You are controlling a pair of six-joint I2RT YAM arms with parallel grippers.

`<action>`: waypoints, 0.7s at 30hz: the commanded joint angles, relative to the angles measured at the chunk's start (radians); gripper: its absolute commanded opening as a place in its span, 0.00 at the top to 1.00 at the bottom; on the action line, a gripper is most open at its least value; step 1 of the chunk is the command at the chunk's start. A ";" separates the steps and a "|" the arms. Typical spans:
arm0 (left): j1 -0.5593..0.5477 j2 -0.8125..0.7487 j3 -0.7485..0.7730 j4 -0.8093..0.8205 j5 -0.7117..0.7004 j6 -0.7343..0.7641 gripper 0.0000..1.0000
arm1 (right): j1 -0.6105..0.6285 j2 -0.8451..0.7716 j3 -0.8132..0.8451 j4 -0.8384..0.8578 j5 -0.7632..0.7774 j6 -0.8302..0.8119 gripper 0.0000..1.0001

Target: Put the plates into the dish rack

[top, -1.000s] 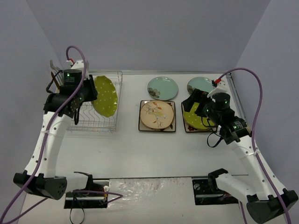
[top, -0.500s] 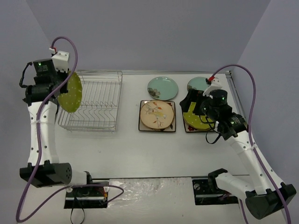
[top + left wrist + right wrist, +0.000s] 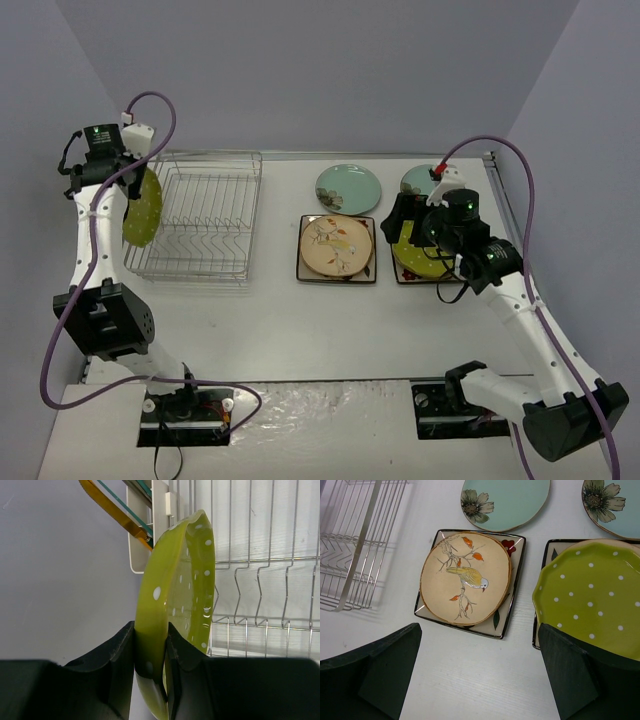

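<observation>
Left gripper point(image 3: 150, 647) pinches the lime-green dotted plate point(image 3: 182, 580) by its rim beside the dish rack point(image 3: 260, 585); that thin hold could slip. Right gripper point(image 3: 479, 652) hangs spread wide.

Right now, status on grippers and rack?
Left gripper shut on lime-green plate, on edge at dish rack's left end. Right gripper open, empty. No obstruction seen.

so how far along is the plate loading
Done: nothing, the dish rack holds no plates. In hand: the left end effector grips a lime-green plate on edge at the rack's left end. Left: the bird plate, second lime plate, two square plates and two teal plates on the table, under the open right end effector.
</observation>
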 commanded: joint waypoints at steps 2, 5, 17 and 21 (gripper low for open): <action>0.004 -0.040 0.111 0.180 -0.079 0.054 1.00 | -0.009 0.021 0.038 0.044 -0.024 -0.013 0.00; 0.004 -0.035 0.101 0.180 -0.079 0.057 1.00 | -0.014 0.032 0.039 0.045 -0.024 -0.011 0.00; 0.004 -0.038 -0.032 0.228 -0.045 0.027 1.00 | -0.018 0.033 0.017 0.051 -0.007 -0.017 0.00; 0.004 -0.035 -0.083 0.254 -0.028 -0.004 1.00 | -0.018 0.027 0.008 0.051 0.008 -0.023 0.00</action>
